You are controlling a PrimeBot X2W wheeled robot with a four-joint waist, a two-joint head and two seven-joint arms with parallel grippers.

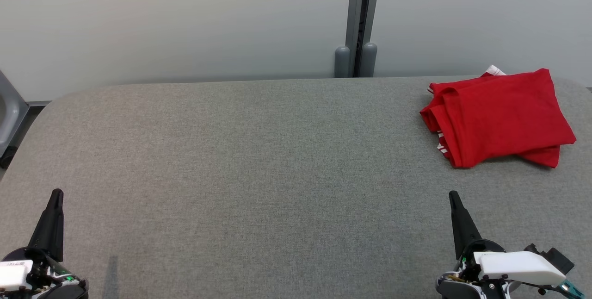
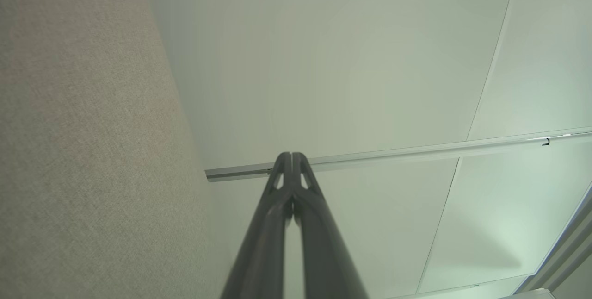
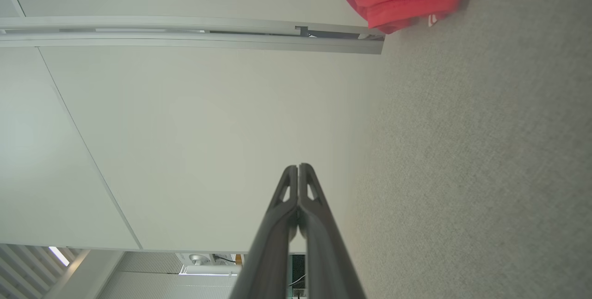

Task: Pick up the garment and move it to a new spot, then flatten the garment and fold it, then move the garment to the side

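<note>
1. Grey table [image 1: 259, 160] in front: coarse woven cover, rounded far corners, backed by a smooth pale wall [image 1: 185, 21].
2. The garment [image 1: 502, 116] is soft red knit, folded into a rough rectangle with layered edges and white striped trim peeking out. It sits at the table's far right.
3. Left gripper [image 1: 57, 193], near left: dark tapered fingers pressed together, holding nothing, well apart from the garment.
4. Right gripper [image 1: 453, 193], near right: fingers pressed together, empty. The garment lies ahead of the tip and slightly right, not touching.
</note>
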